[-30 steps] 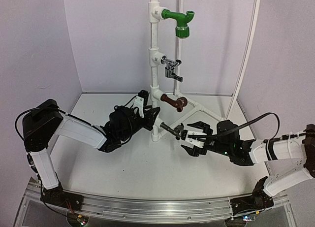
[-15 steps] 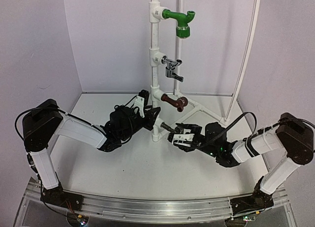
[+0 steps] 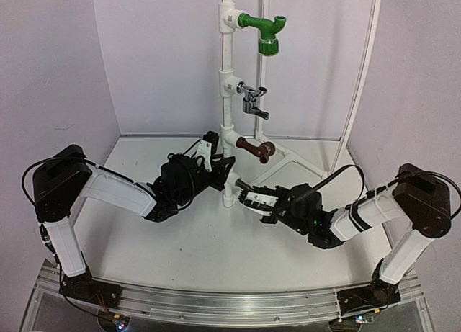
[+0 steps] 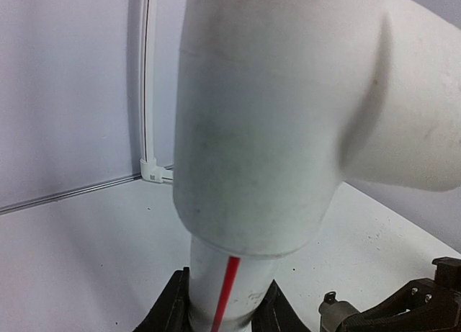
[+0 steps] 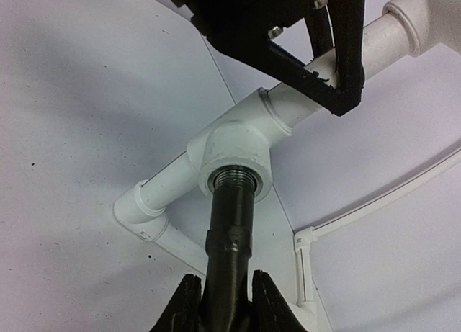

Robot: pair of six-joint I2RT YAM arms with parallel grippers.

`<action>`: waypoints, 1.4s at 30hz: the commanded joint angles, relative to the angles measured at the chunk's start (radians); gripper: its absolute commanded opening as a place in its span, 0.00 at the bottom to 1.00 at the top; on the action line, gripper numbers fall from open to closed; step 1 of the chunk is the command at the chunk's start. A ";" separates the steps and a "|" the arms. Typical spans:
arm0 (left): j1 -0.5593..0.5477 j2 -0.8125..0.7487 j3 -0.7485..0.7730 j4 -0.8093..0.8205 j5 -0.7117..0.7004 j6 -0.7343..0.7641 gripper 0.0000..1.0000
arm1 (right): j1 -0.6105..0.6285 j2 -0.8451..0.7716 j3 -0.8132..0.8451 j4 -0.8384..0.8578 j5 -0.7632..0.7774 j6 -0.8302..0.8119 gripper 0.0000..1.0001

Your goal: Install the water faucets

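Note:
A white pipe stand [image 3: 227, 94] carries a green faucet [image 3: 263, 31], a silver one [image 3: 251, 100] and a brown one [image 3: 253, 149]. The dark grey-black faucet [image 3: 245, 188] sticks out of the lowest tee fitting [image 5: 234, 163], its threaded end in the socket. My right gripper [image 3: 253, 199] is shut on this dark faucet [image 5: 229, 231], one finger on each side of its body. My left gripper [image 3: 220, 170] is shut on the upright pipe [image 4: 230, 289] just under a tee [image 4: 266, 116].
White walls close in the back and both sides. A thin curved white rod [image 3: 360, 94] rises at the right, and a slim pipe rises from a corner fitting near the floor's back edge. An aluminium rail [image 3: 216, 303] lies at the near edge.
My right gripper has moved left up to the pipe's lowest tee and shut on the dark faucet. Its elbow has risen at the right. The left arm has stayed still.

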State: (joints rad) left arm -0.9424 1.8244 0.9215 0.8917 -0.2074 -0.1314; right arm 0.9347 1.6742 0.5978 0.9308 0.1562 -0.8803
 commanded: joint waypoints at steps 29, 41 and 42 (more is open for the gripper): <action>-0.032 0.045 -0.014 -0.161 0.060 -0.101 0.00 | -0.068 -0.147 0.018 -0.013 -0.262 2.556 0.04; -0.032 0.028 -0.020 -0.172 0.031 -0.118 0.00 | -0.178 -0.413 0.094 -0.618 -0.377 1.159 0.91; -0.032 0.028 -0.020 -0.173 0.034 -0.118 0.00 | -0.178 -0.441 0.094 -0.661 -0.374 1.028 0.91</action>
State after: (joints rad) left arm -0.9562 1.8248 0.9226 0.8894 -0.2173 -0.1311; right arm 0.7513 1.3395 0.6235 0.5358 -0.1882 0.8841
